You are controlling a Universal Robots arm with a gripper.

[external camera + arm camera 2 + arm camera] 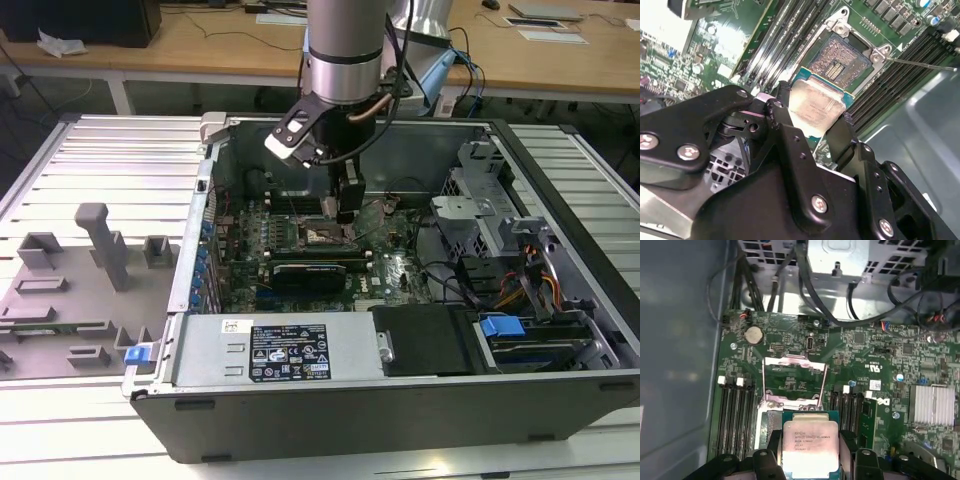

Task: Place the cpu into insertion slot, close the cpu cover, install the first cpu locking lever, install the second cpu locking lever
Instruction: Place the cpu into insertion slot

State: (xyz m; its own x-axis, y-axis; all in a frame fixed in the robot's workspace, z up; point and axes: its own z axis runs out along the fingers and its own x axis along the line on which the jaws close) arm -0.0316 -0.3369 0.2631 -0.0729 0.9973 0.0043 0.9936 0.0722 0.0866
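Observation:
My gripper point(346, 208) hangs inside the open computer case, just above the motherboard's cpu socket point(325, 236). It is shut on the cpu point(811, 445), a flat square chip with a pale silver top, gripped by two opposite edges. In the second wrist view the cpu point(815, 107) is tilted, close over the near edge of the bare socket point(842, 60), whose contact field shows. The cpu cover point(795, 361), a thin silvery frame, stands raised on the socket's right side in the exterior view. A thin locking lever point(920, 64) sticks out beside the socket.
Rows of memory slots point(735, 410) flank the socket on both sides. A black expansion card point(310, 272) lies in front of it, and a drive cage with cables point(500, 230) is at the exterior view's right. A grey fixture tray point(70, 290) sits outside the case.

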